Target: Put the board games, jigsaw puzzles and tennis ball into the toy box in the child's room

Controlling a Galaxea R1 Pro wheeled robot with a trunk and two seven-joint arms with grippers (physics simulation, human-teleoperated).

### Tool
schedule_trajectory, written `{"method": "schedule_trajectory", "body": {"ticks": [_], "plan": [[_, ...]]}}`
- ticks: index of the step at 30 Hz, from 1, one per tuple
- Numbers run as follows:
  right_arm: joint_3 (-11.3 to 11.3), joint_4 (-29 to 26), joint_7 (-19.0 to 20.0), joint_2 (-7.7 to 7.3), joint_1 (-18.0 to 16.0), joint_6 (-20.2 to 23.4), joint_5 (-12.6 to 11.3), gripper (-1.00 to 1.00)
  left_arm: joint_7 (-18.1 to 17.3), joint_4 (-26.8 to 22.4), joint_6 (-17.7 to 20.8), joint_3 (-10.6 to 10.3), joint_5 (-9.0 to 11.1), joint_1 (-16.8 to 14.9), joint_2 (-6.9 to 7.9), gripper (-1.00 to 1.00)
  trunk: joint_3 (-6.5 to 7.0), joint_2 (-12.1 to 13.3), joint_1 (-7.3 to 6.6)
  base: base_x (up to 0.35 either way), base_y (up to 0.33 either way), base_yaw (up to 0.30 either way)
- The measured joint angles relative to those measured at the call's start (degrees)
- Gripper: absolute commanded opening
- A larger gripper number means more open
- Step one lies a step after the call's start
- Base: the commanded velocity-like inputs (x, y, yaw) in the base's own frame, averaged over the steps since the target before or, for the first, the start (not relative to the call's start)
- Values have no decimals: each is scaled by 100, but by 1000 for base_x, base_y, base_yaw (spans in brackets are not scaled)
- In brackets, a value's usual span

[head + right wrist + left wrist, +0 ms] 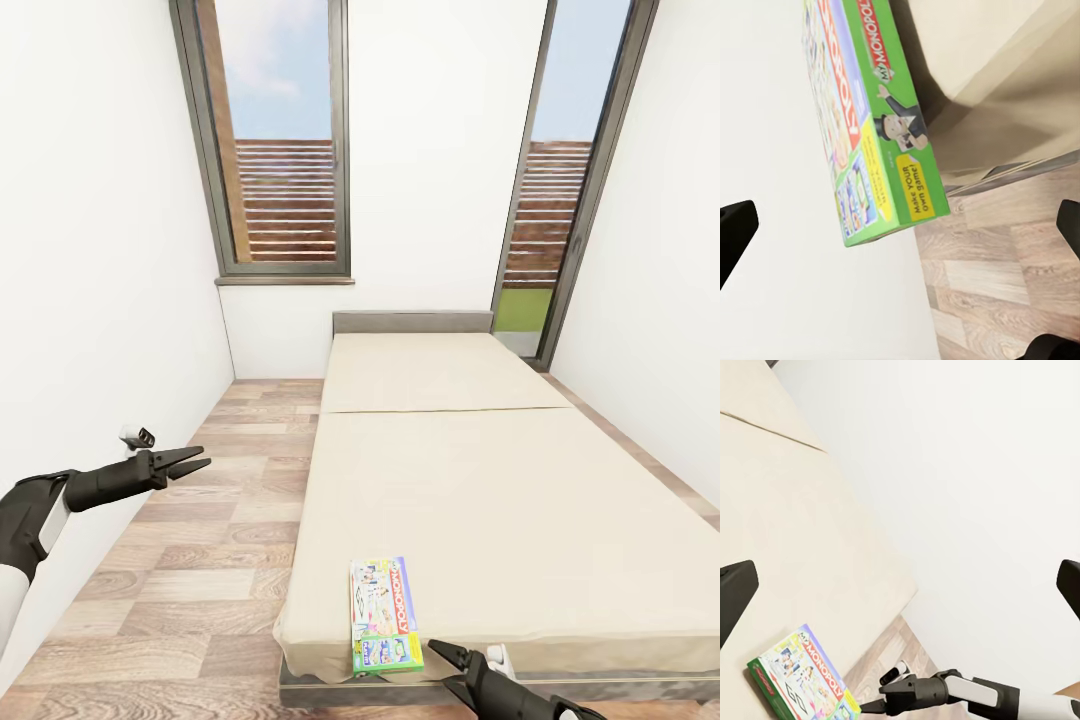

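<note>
The head camera sits high up at the foot of the bed. It looks forward and down along the mattress to the windows. The left wrist camera hangs out over the floor beside the bed and looks sideways across it, from a little way off. The right wrist camera is very near the bed's corner and looks at the board game from close up. All three cameras see that same game box on the bed's near edge.
</note>
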Motion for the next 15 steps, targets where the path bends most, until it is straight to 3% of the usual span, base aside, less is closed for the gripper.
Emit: {"method": "schedule_trajectory", "body": {"ticks": [15], "plan": [[1,0,10,0,-1,-5,2,100,0,0,-4,0,-1,-2,-5,100,0,0,-1,57,29,0]]}}
